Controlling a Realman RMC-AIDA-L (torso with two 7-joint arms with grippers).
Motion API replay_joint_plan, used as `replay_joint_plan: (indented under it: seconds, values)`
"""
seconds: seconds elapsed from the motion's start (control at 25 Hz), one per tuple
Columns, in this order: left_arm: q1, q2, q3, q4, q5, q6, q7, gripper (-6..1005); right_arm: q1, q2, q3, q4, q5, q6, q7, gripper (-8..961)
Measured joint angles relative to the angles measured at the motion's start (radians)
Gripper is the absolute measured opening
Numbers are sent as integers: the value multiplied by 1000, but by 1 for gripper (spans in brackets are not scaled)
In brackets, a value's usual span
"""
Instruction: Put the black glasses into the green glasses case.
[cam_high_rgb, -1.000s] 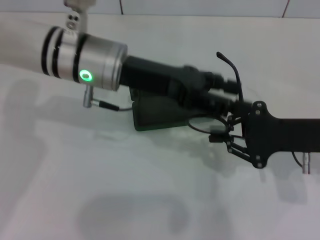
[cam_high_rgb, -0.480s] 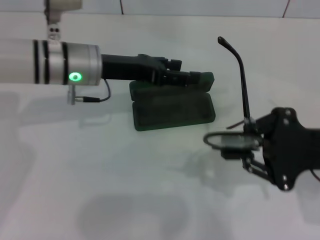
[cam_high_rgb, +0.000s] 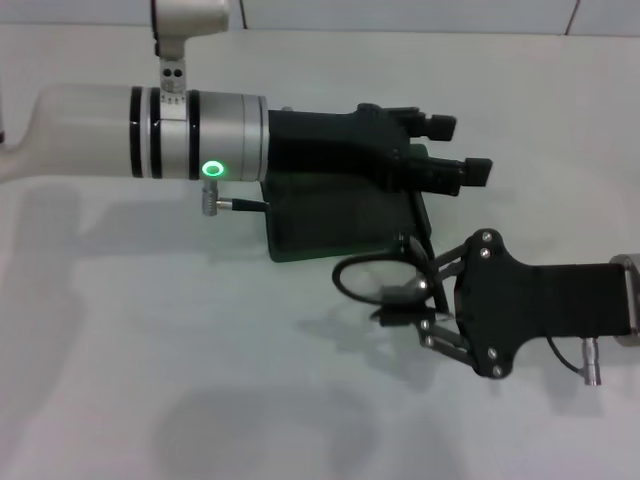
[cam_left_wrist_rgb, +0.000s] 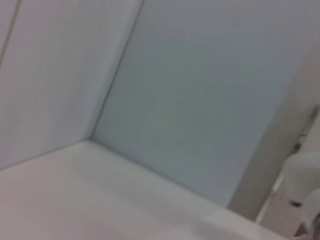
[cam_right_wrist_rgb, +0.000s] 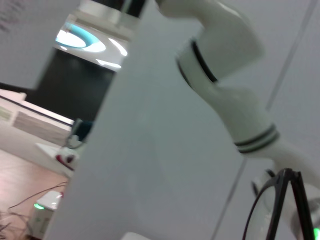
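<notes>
A dark green rectangular hard glasses case (cam_high_rgb: 335, 225) lies open on the white surface (cam_high_rgb: 150, 380), largely covered by the left arm reaching across it from the left. The left claw (cam_high_rgb: 452, 150) hovers over the case's right end, its fingers apart. From the right, the right claw (cam_high_rgb: 412, 300) grips the thin black wire-framed glasses (cam_high_rgb: 375, 278) just near of the case's right corner.

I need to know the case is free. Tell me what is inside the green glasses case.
Only dark lining shows in the green glasses case. The left tool hovers over its far half, covering it. The black glasses hang in the right tool beside it.
</notes>
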Motion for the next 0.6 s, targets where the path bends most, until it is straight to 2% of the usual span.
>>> replay_joint_plan:
  seconds: [0.2,0.6]
  values:
    - [20,4,0,-9,-19,103,91,888,-14,0,4,11,39,46,4,111]
    - [23,11,0,-9,-12,126,116,888,-22,-3,4,12,49,59,8,110]
